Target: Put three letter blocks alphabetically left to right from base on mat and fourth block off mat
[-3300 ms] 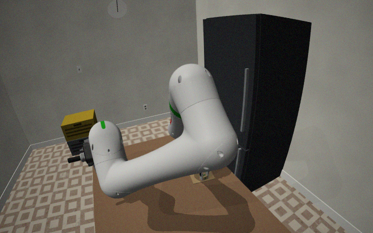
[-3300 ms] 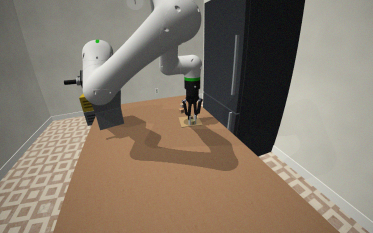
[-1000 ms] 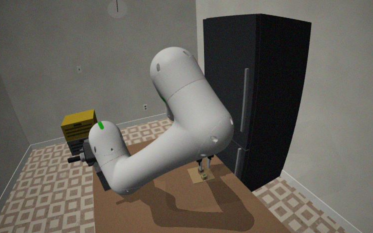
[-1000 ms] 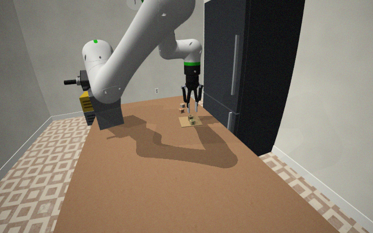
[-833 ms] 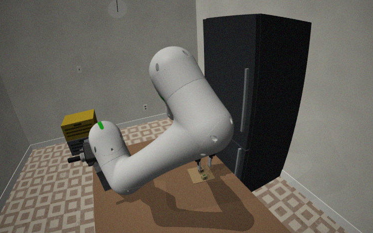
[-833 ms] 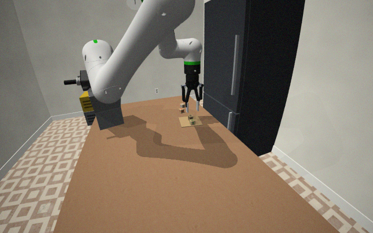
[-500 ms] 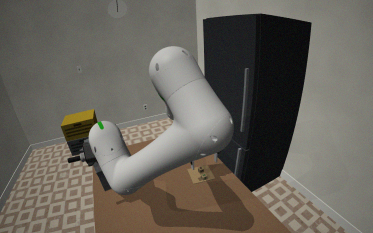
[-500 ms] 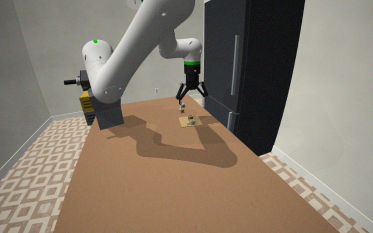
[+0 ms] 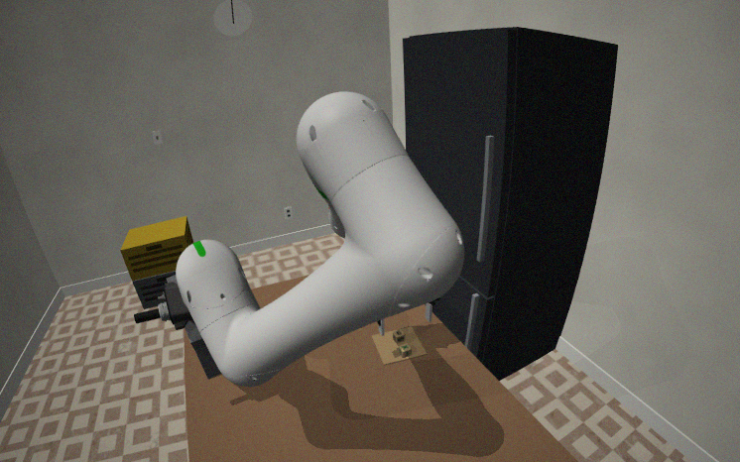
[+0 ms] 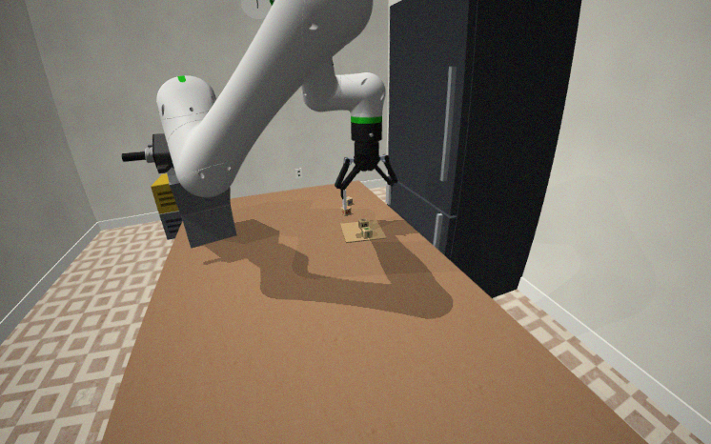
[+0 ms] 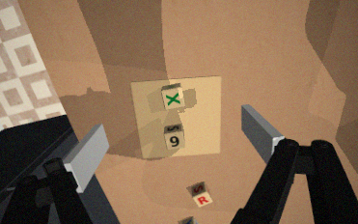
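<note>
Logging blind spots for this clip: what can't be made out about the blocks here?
- Fourth block: wrist view, cut off by the bottom edge; its top face is unreadable.
- Blocks on the mat: top view, too small to read.
- R block: top view, hidden behind the arm.
- Exterior view: all block faces too small to read under the open hand.

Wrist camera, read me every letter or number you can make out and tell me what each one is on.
"X", green, on top of a block on the mat.
"9", black, on top of a second block on the mat, nearer the open gripper.
"R", red, on top of a block lying off the mat on the table.
A fourth block at the bottom edge is cut off, unreadable.
</note>
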Tool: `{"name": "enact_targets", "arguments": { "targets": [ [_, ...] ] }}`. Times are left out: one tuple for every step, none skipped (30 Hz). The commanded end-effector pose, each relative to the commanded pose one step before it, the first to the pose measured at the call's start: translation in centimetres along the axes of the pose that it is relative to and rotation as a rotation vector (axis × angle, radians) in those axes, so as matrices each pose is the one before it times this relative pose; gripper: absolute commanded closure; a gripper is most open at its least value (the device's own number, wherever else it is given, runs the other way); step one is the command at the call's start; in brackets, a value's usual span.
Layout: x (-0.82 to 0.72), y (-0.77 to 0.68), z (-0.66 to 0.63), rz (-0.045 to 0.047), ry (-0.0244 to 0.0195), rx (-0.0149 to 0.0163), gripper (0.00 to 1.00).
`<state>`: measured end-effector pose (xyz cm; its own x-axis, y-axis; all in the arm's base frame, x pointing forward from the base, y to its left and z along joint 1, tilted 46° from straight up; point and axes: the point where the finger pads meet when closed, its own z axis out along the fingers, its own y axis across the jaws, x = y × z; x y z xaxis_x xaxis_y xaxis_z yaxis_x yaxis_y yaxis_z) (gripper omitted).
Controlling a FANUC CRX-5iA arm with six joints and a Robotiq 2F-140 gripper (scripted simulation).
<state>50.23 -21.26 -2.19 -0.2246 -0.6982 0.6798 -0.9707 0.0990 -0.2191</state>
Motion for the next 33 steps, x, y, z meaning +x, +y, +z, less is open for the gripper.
{"name": "enact_targets", "arguments": {
  "targets": [
    [-0.380,-0.078,-0.012,0.08742,0.00062,0.00166,0.00],
    [-0.240,-0.020,0.003,0.05591,-0.00010,-0.00004,0.00],
    [-0.110,-0.003,0.001,0.02561,-0.00004,-0.00002,0.00],
    [-0.083,0.000,0.001,0.01935,-0.00003,-0.00002,0.00],
    [-0.100,0.002,0.001,0.02312,-0.00003,-0.00002,0.00],
    [-0.111,0.006,0.001,0.02585,-0.00003,-0.00002,0.00],
    [-0.108,0.008,0.001,0.02520,-0.00003,-0.00002,0.00],
    [-0.110,0.012,0.001,0.02568,-0.00003,-0.00002,0.00],
    [-0.109,0.015,0.001,0.02543,-0.00003,-0.00002,0.00],
    [-0.104,0.017,0.001,0.02440,-0.00002,-0.00002,0.00],
    [-0.108,0.021,0.001,0.02550,-0.00002,-0.00002,0.00],
    [-0.106,0.023,0.001,0.02518,-0.00002,-0.00002,0.00],
    [-0.104,0.026,0.001,0.02468,-0.00002,-0.00002,0.00],
    [-0.104,0.029,0.001,0.02507,-0.00002,-0.00002,0.00],
    [-0.102,0.031,0.001,0.02458,-0.00002,-0.00002,0.00],
    [0.000,0.000,0.000,0.00000,0.00000,0.00000,0.00],
    [0.000,0.000,0.000,0.00000,0.00000,0.00000,0.00],
    [-0.301,0.102,0.004,0.07339,-0.00003,-0.00005,0.00],
    [-0.085,0.036,0.001,0.02135,-0.00001,-0.00001,0.00],
    [-0.081,0.037,0.001,0.02064,-0.00001,-0.00001,0.00],
    [-0.090,0.044,0.001,0.02317,-0.00001,-0.00001,0.00],
    [-0.096,0.049,0.002,0.02488,0.00000,-0.00001,0.00],
    [-0.092,0.051,0.001,0.02434,0.00000,-0.00001,0.00],
    [-0.093,0.055,0.002,0.02501,0.00000,-0.00001,0.00],
    [-0.095,0.059,0.002,0.02593,0.00000,-0.00001,0.00],
    [-0.090,0.060,0.002,0.02498,0.00000,-0.00001,0.00],
    [-0.087,0.061,0.002,0.02455,0.00000,0.00000,0.00],
    [-0.086,0.064,0.002,0.02466,0.00000,0.00000,0.00],
    [-0.087,0.068,0.002,0.02556,0.00000,0.00000,0.00],
    [-0.082,0.068,0.002,0.02463,0.00000,0.00000,0.00],
    [-0.083,0.073,0.002,0.02542,0.00001,0.00000,0.00],
    [-0.076,0.070,0.002,0.02389,0.00001,0.00000,0.00],
    [0.000,0.000,0.000,0.00000,0.00000,0.00000,0.00]
  ]
}}
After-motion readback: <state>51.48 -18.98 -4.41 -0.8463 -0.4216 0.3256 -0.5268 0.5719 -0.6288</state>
